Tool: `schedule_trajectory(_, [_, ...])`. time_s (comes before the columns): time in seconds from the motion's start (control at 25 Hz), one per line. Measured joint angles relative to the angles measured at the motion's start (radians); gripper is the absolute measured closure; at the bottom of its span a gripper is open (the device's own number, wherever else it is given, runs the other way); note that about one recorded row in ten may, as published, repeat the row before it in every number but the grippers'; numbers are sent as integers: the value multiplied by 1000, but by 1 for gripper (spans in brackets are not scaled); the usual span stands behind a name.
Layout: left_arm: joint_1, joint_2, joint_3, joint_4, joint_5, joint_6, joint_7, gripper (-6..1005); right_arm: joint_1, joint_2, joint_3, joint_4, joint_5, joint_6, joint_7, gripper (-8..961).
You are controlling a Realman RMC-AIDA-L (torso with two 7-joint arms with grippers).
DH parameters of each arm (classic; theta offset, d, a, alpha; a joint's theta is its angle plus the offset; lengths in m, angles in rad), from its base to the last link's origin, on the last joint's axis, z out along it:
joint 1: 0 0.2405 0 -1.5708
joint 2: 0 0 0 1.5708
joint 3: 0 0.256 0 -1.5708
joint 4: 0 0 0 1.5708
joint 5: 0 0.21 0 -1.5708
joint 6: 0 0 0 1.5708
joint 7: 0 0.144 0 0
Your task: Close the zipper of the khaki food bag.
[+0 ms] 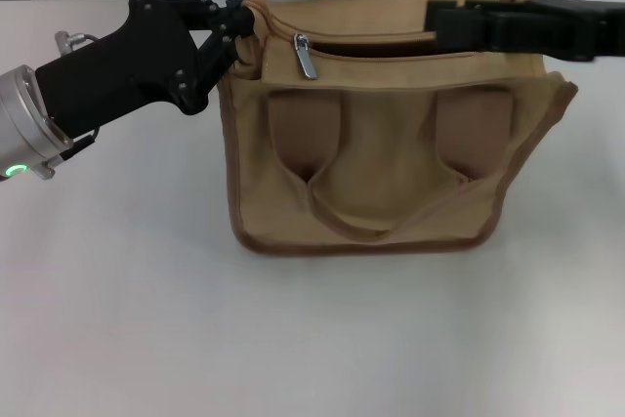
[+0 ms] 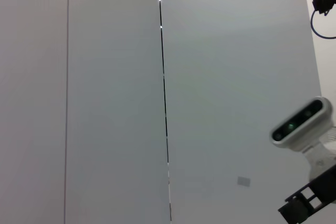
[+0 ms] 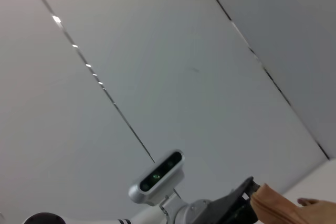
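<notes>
A single khaki food bag (image 1: 391,158) stands upright on a white table (image 1: 293,339), its front toward the robot, showing two brown strap patches (image 1: 298,139) and one looped handle (image 1: 391,212). From the robot's left, the left gripper (image 1: 244,19) reaches in with its black fingers pressed together on the fabric at the bag's upper left corner, pinching the end of the top edge. One zipper (image 1: 371,54) runs along the bag's top; its one silver pull tab (image 1: 306,56) hangs near the left end, just beside the pinched corner, and the mouth of the bag to the right of it gapes open as a dark slot. From the right, the right gripper (image 1: 441,19) lies level over the bag's top right, its tip at the rear edge of the opening; whether its fingers are spread or closed cannot be told. In the right wrist view a tan corner of the bag (image 3: 283,208) shows beside the other arm's black fingers; the left wrist view shows grey wall panels and part of the other arm.
</notes>
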State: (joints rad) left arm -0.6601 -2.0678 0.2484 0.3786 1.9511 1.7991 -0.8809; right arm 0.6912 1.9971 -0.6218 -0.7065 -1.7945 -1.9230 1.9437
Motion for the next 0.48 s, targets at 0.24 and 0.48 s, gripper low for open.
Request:
schedule_trajectory(0.24, [2,0,0,-1,-1,6,0,959,87,-21,-75,-12,-85,40,187,267])
schedule_trajectory(0.48, [5,0,0,-1,-11,13,1,957,147,-21,-151,-4,-110,117,301,481])
